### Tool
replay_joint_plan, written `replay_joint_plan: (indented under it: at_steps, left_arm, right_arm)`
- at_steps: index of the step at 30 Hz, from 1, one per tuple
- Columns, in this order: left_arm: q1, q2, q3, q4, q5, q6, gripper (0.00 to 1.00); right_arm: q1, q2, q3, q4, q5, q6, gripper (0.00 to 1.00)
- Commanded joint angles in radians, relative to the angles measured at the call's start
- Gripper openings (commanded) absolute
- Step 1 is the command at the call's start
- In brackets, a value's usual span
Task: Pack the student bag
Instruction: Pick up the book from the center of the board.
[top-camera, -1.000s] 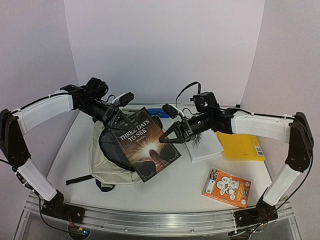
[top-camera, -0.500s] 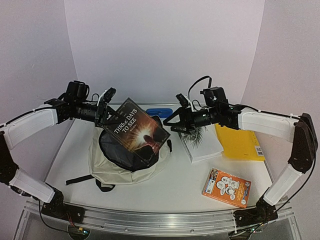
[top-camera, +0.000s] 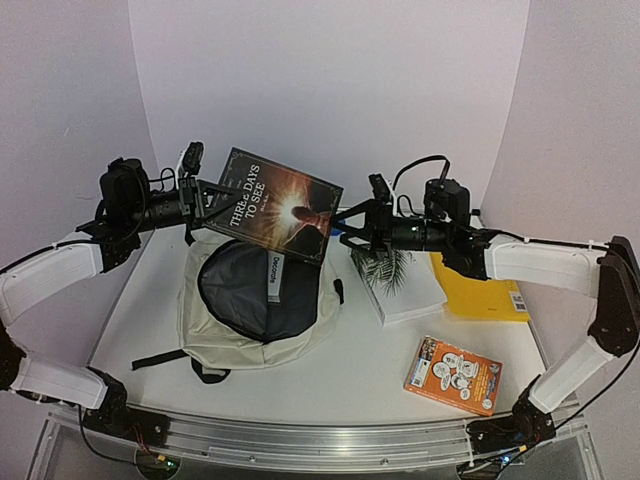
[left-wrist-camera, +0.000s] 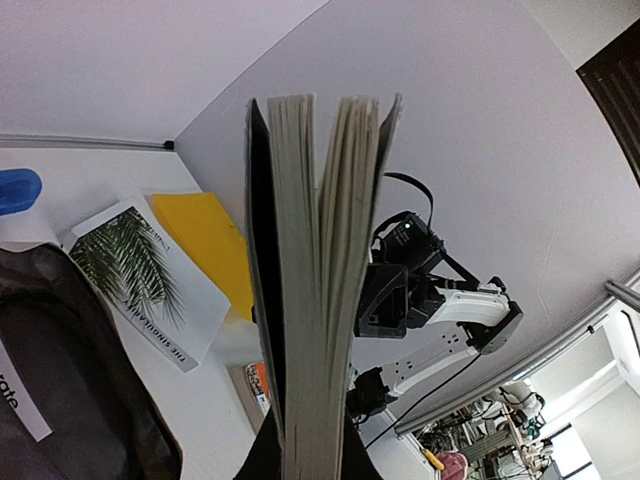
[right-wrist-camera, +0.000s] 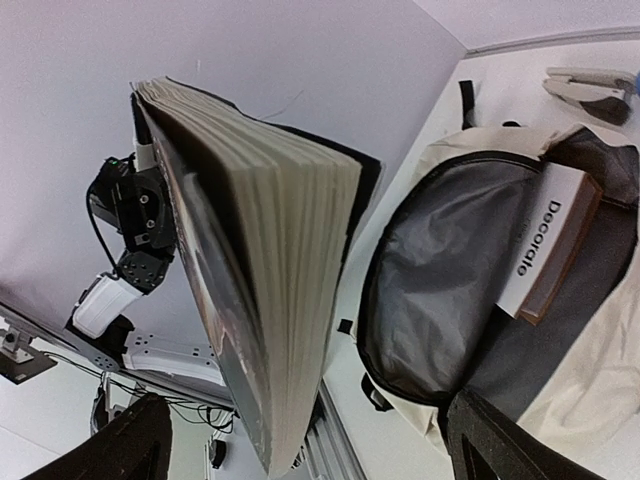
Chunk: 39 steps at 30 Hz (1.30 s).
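Observation:
The student bag (top-camera: 215, 330) lies open on the table, cream outside with dark grey lining (right-wrist-camera: 440, 270), and a book marked "Decorate" (top-camera: 273, 276) sits in its mouth. My left gripper (top-camera: 203, 197) is shut on the left edge of a dark book titled "Three Days to See" (top-camera: 280, 205) and holds it in the air above the bag. In the left wrist view its page edge (left-wrist-camera: 320, 280) rises from that gripper (left-wrist-camera: 310, 455). My right gripper (top-camera: 347, 225) is open at the book's right edge; its fingers (right-wrist-camera: 110, 450) stand wide on either side of the pages (right-wrist-camera: 270, 280).
A white book with a palm leaf (top-camera: 405, 285), a yellow book (top-camera: 487, 292) and an orange book (top-camera: 453, 374) lie on the table to the right of the bag. A stapler (right-wrist-camera: 590, 82) rests behind the bag. A black strap (top-camera: 160, 360) trails from the bag's left.
The right gripper let go of the dark book and opened. The left gripper raised the book from the bag's mouth up and back, now tilted above the bag.

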Motion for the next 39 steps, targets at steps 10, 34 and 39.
replay_joint_plan:
  at_steps: [10,34,39]
  left_arm:
    - [-0.002,-0.012,-0.037,0.275,0.055,-0.109,0.0]
    - [-0.001,-0.085,-0.051,-0.478,-0.404,0.065,0.8]
    - [0.015,-0.14,-0.135,-0.602,-0.555,0.022,0.82]
  right_arm:
    - [0.062,0.171,0.095,0.551,-0.086,0.258,0.55]
    - [0.065,0.049,0.179,-0.015,0.306,-0.105,0.0]
    - [0.005,0.01,0.168,-0.15,0.332,-0.133,0.0]
